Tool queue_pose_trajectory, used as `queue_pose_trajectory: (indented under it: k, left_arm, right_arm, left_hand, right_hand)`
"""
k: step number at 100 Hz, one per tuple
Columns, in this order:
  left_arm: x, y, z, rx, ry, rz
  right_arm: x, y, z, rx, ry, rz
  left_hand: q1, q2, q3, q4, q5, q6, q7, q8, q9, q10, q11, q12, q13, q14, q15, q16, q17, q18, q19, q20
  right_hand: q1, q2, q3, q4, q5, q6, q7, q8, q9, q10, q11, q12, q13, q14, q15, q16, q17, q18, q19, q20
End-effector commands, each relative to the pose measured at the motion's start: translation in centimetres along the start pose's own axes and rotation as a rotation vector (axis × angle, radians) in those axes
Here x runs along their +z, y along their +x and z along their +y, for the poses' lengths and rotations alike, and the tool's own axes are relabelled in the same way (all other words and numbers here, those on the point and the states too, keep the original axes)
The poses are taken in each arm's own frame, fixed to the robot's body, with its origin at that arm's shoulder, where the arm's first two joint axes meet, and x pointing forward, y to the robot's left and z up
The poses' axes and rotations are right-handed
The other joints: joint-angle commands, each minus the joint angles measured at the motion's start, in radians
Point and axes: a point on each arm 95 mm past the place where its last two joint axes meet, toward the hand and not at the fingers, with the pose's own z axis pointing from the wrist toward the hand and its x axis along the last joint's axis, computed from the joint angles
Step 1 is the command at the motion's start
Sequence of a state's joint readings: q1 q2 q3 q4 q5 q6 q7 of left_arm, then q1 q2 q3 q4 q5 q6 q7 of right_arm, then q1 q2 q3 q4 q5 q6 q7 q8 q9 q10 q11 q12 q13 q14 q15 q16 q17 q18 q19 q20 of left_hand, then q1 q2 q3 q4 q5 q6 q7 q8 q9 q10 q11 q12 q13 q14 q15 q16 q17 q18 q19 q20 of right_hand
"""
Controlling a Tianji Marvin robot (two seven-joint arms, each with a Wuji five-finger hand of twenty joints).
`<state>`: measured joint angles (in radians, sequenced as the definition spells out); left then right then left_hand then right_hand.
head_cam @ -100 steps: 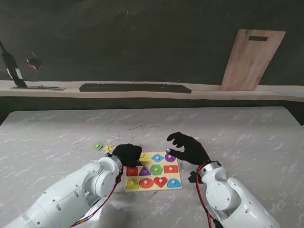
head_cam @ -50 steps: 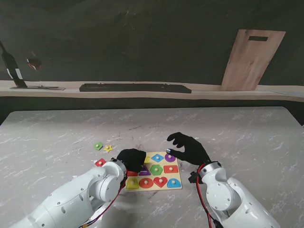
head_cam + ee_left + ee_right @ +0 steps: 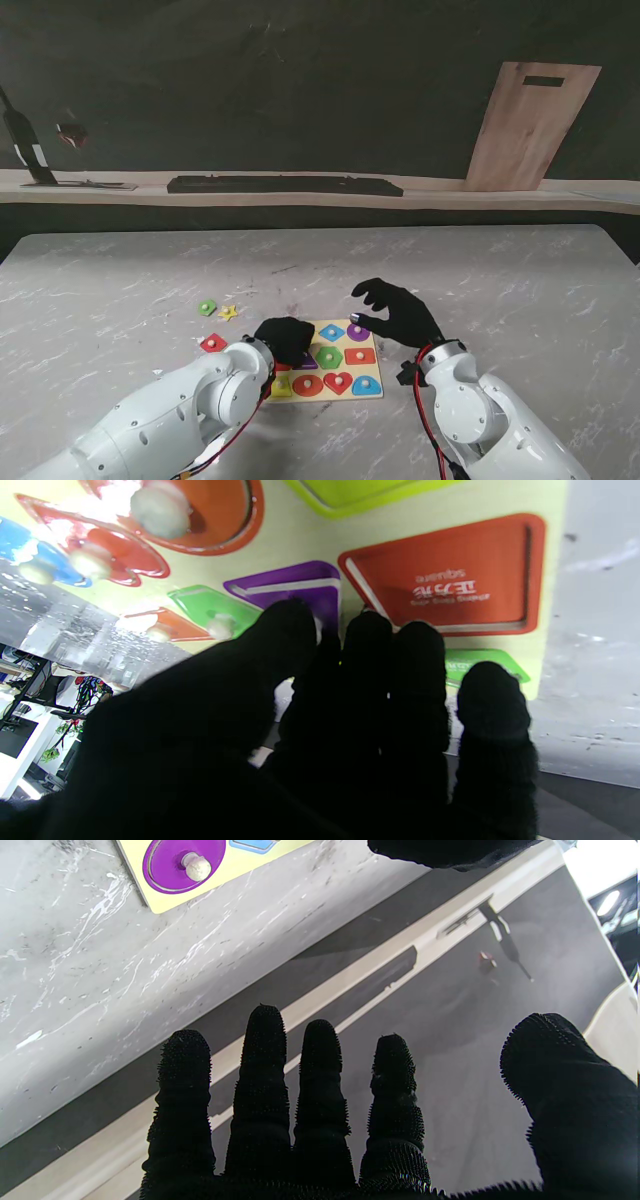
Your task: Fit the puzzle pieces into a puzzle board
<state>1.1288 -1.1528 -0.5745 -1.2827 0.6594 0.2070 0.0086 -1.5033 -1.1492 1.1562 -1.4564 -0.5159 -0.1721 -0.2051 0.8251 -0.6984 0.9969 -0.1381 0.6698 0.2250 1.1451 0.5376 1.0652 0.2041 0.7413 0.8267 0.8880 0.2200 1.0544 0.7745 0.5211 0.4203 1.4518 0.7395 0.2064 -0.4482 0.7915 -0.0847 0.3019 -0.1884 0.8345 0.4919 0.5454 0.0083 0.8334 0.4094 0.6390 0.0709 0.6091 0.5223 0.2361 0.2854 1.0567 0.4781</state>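
Stand view: left hand [image 3: 283, 338] sits over the puzzle board's [image 3: 372, 372] left far corner, black glove bunched, covering the slots there. Left wrist view: fingers [image 3: 367, 680] pressed close together, tips down near an empty red square recess [image 3: 450, 575] and a purple piece [image 3: 295, 587]; whether they pinch anything, cannot tell. Right hand [image 3: 396, 312] hovers just beyond the board's right far corner, fingers spread, thumb apart, nothing held. Right wrist view: purple round piece [image 3: 182, 862] with a pale knob seated in the board corner. Loose on the table [image 3: 120, 290], left of the left hand: red piece [image 3: 213, 343] nearest, yellow star [image 3: 229, 313] and green piece [image 3: 207, 308] farther from me.
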Motion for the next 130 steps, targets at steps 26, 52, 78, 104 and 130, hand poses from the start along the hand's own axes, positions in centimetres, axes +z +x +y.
queue_pose_trajectory:
  k: [26, 52, 78, 104, 130]
  left_arm:
    - [-0.01, 0.22, 0.86, 0.002, -0.030, 0.003]
    - [-0.18, 0.11, 1.28, -0.004, -0.045, -0.007]
    - [-0.55, 0.42, 1.22, -0.018, -0.031, -0.008]
    - [-0.55, 0.32, 1.38, -0.011, -0.040, -0.014]
    - [-0.74, 0.02, 1.42, 0.039, -0.050, -0.004]
  right_arm:
    - [-0.14, 0.29, -0.30, 0.007, 0.000, 0.007]
    - [-0.28, 0.25, -0.16, 0.005, -0.008, 0.008]
    - [-0.30, 0.23, -0.12, 0.003, -0.011, 0.005]
    - [-0.33, 0.21, -0.07, 0.003, -0.013, 0.006]
    - [-0.33, 0.20, -0.07, 0.003, -0.014, 0.007]
  left_hand:
    - [0.018, 0.020, 0.016, 0.004, 0.006, -0.020, -0.006, -0.004, -0.011, 0.066, 0.016, -0.003, 0.012, 0.001, 0.034, 0.006, -0.003, 0.042, 0.039, 0.025]
    - [0.032, 0.028, -0.013, -0.005, 0.002, -0.027, -0.012, -0.008, -0.018, 0.066, 0.007, -0.004, 0.003, 0.004, 0.029, 0.005, -0.011, 0.039, 0.032, 0.025]
    - [0.029, 0.013, -0.036, -0.030, 0.018, -0.012, -0.006, -0.016, -0.005, 0.071, 0.022, -0.014, 0.023, 0.008, 0.034, 0.003, 0.003, 0.054, 0.039, 0.030]
    - [0.025, 0.023, -0.060, -0.041, 0.010, -0.029, -0.004, -0.013, -0.025, 0.065, 0.034, -0.016, 0.004, 0.009, 0.034, 0.002, -0.011, 0.046, 0.031, 0.028]
    - [0.039, 0.035, -0.185, -0.053, -0.051, -0.054, -0.062, -0.021, -0.089, 0.048, 0.062, 0.021, -0.033, 0.015, 0.032, 0.015, -0.039, 0.038, 0.008, 0.025]
  right_hand:
    - [-0.021, 0.021, -0.021, 0.035, 0.001, -0.033, -0.005, 0.010, 0.020, -0.028, 0.012, 0.009, 0.014, -0.024, 0.016, 0.012, -0.007, 0.006, 0.016, 0.014]
    - [-0.021, 0.021, -0.020, 0.035, 0.004, -0.032, -0.003, 0.011, 0.021, -0.029, 0.012, 0.009, 0.014, -0.025, 0.017, 0.012, -0.006, 0.005, 0.017, 0.014]
    - [-0.021, 0.021, -0.020, 0.035, 0.004, -0.033, -0.004, 0.011, 0.020, -0.030, 0.012, 0.009, 0.013, -0.024, 0.017, 0.012, -0.006, 0.004, 0.016, 0.014]
    - [-0.021, 0.020, -0.021, 0.035, 0.004, -0.032, -0.004, 0.011, 0.021, -0.030, 0.012, 0.009, 0.014, -0.024, 0.017, 0.012, -0.006, 0.005, 0.016, 0.014]
    - [-0.020, 0.021, -0.020, 0.035, 0.003, -0.033, -0.004, 0.011, 0.023, -0.029, 0.012, 0.009, 0.015, -0.024, 0.018, 0.013, -0.006, 0.006, 0.017, 0.014]
